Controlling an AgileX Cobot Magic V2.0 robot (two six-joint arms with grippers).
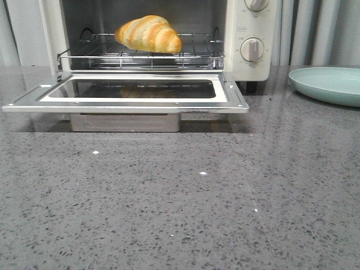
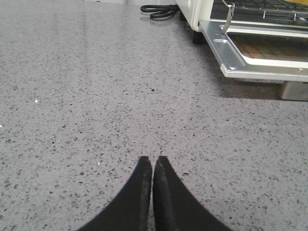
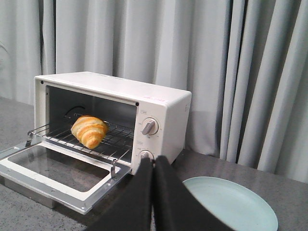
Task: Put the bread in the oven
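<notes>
The bread point(image 1: 149, 34), a glossy golden croissant with cream stripes, lies on the wire rack point(image 1: 140, 55) inside the cream-white oven point(image 1: 254, 62). The oven's glass door point(image 1: 126, 93) hangs open, flat over the counter. The bread point(image 3: 88, 131) and the oven point(image 3: 163, 115) also show in the right wrist view. My left gripper point(image 2: 153, 159) is shut and empty, low over the bare counter, left of the door's corner point(image 2: 231, 62). My right gripper point(image 3: 153, 160) is shut and empty, held off to the oven's right above the plate. Neither gripper shows in the front view.
A pale teal plate point(image 1: 329, 84) sits empty on the counter right of the oven, also in the right wrist view point(image 3: 231, 204). A black cable point(image 2: 159, 9) lies behind the oven's left side. Grey curtains point(image 3: 250, 72) hang behind. The counter point(image 1: 180, 202) is speckled grey stone.
</notes>
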